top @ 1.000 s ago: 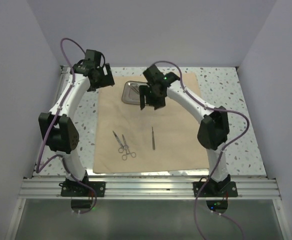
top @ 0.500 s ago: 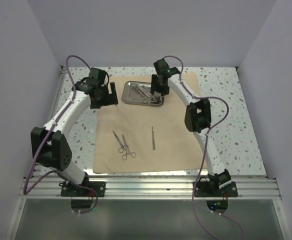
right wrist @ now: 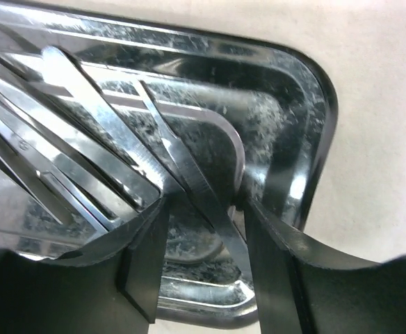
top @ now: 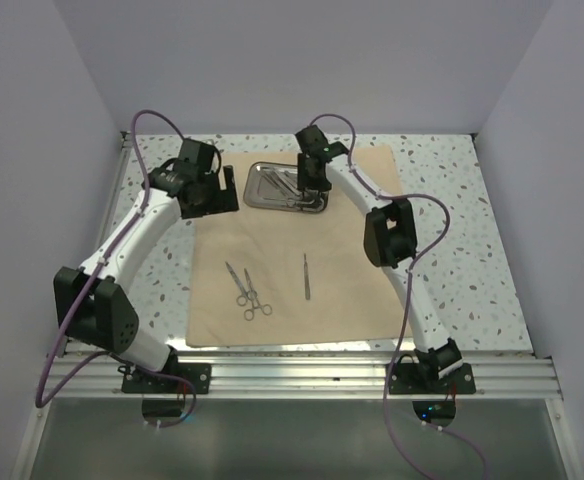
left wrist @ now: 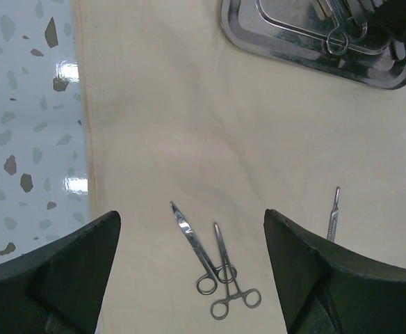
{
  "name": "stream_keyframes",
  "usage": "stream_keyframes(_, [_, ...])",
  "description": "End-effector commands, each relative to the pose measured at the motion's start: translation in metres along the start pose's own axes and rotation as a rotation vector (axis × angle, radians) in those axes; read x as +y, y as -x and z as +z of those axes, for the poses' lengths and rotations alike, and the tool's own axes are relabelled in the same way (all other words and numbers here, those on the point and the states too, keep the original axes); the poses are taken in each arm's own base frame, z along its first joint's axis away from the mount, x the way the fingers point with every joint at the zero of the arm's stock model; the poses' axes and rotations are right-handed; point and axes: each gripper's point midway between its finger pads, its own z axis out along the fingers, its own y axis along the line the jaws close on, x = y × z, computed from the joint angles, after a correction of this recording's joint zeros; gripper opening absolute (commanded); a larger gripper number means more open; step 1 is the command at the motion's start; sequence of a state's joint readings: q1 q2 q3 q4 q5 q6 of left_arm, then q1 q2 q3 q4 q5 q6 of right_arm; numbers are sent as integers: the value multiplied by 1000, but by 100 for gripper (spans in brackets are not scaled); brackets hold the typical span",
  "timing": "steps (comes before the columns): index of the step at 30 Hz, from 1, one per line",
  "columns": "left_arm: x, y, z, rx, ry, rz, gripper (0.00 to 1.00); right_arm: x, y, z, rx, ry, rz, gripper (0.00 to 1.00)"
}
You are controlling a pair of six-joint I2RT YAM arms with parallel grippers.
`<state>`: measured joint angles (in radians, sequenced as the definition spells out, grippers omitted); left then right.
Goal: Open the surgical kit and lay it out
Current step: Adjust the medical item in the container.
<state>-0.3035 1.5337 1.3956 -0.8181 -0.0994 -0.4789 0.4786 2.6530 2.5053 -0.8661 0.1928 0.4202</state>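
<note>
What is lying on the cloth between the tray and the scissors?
Nothing. Only bare cloth runs from the tray down to the scissors. The left wrist view shows this plainly, and the top view agrees.

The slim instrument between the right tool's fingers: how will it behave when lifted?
The slim instrument looks like polished steel, so probably stiff but slippery in the right tool. It lies against other instruments in the tray, so lifting may drag them.
</note>
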Motion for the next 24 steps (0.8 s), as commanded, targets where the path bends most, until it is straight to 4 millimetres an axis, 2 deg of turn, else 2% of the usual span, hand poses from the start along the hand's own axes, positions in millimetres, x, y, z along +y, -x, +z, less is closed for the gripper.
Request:
stream_keyframes(1, [4, 6, -18, -60, 1, -15, 88, -44, -57, 8, 154, -199, -89, 49])
stream_keyframes(2, [5, 5, -19, -61, 2, -16, 88, -47, -61, 5, 161, -212, -86, 44])
stream_keyframes(3, [6, 4, -21, -64, 6, -14, 88, -54, -76, 8, 199, -232, -88, 42])
stream_keyframes(7, [13, -2, -26, -66, 25, -9, 88, -57, -90, 2, 231, -226, -31, 30])
stream_keyframes(12, [16, 0, -31, -80, 32, -2, 88, -43, -120, 10, 337, -162, 15, 19])
stream_keyframes(14, [16, 1, -32, -82, 32, 2, 88, -42, -125, 13, 353, -153, 19, 15])
stream_keyframes(16, [16, 1, -32, -82, 31, 4, 89, -40, -128, 13, 366, -144, 17, 0])
stream_keyframes(22, [15, 2, -33, -85, 27, 7, 88, -33, -118, 1, 357, -103, 17, 0])
stream_keyframes(24, [13, 4, -33, -88, 21, 7, 88, -26, -99, -14, 312, -78, 23, 0])
